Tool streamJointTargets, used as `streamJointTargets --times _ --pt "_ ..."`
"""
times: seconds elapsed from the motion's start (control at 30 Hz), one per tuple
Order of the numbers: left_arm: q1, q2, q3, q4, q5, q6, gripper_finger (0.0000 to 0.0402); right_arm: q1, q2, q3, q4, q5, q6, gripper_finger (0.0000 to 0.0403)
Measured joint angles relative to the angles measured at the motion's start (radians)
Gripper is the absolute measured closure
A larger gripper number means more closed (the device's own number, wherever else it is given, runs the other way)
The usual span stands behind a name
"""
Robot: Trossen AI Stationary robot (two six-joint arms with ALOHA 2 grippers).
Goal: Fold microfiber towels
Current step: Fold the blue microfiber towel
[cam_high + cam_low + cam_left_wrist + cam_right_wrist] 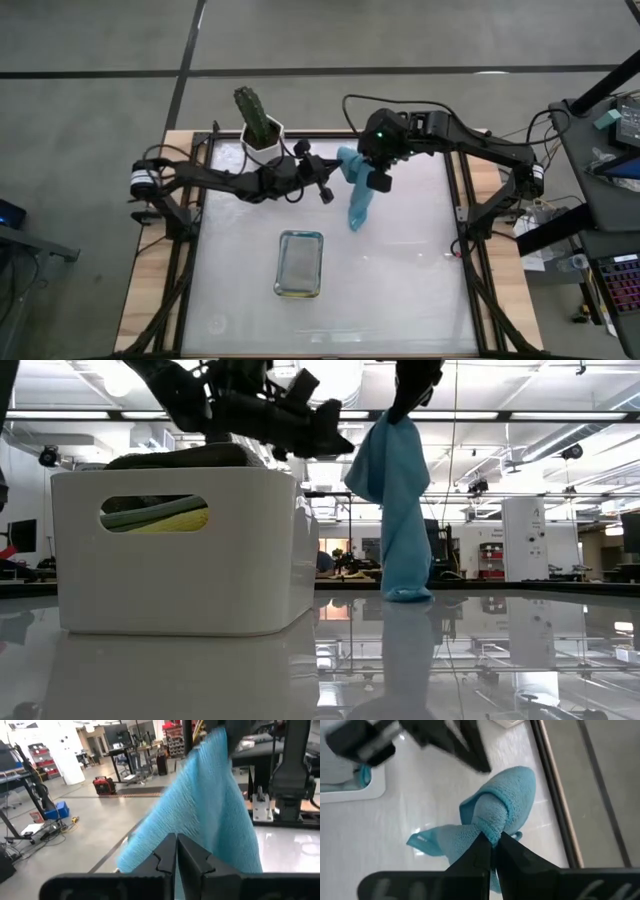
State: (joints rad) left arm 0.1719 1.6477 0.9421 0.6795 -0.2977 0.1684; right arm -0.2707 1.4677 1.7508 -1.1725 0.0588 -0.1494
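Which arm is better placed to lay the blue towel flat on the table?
The right. Its hand is shut on the blue towel, which hangs down to the table. The left hand is shut beside it.

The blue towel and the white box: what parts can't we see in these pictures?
- Light blue towel: in the low view the right gripper's fingers hide the part they pinch.
- Left gripper: its shut fingers meet in front of the towel in the left wrist view; whether cloth is caught between them cannot be told.
- White tray: the low view shows only green and yellow cloth through its handle slot; the wall hides the rest.
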Motion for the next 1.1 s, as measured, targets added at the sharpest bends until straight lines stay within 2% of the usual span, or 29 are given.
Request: streamJointTargets --times 0.17,0.27,0.6,0.7,0.9,1.1 --pt "0.000 -0.047 -0.001 -0.045 0.011 0.008 0.0401 0.000 0.000 0.000 -0.032 -0.071 0.034 0.0392" --pt "0.000 -0.076 -0.009 -0.046 0.020 0.025 0.0401 0.006 0.000 -0.006 -0.032 -0.093 0.053 0.0377" --pt "0.000 -0.128 -0.012 -0.122 0.023 0.032 0.0402 0.034 0.000 -0.056 -0.029 -0.146 0.097 0.0260" --pt "0.000 -0.137 -0.012 -0.133 0.024 0.032 0.0402 0.033 -0.004 -0.058 -0.039 -0.145 0.105 0.0236" --pt "0.000 -0.144 -0.013 -0.205 0.023 0.032 0.0402 0.033 -0.035 -0.091 -0.033 -0.138 0.086 0.0229" --pt "0.000 -0.145 -0.014 -0.220 0.024 0.032 0.0402 0.032 -0.072 -0.274 0.134 -0.137 0.061 0.0231"
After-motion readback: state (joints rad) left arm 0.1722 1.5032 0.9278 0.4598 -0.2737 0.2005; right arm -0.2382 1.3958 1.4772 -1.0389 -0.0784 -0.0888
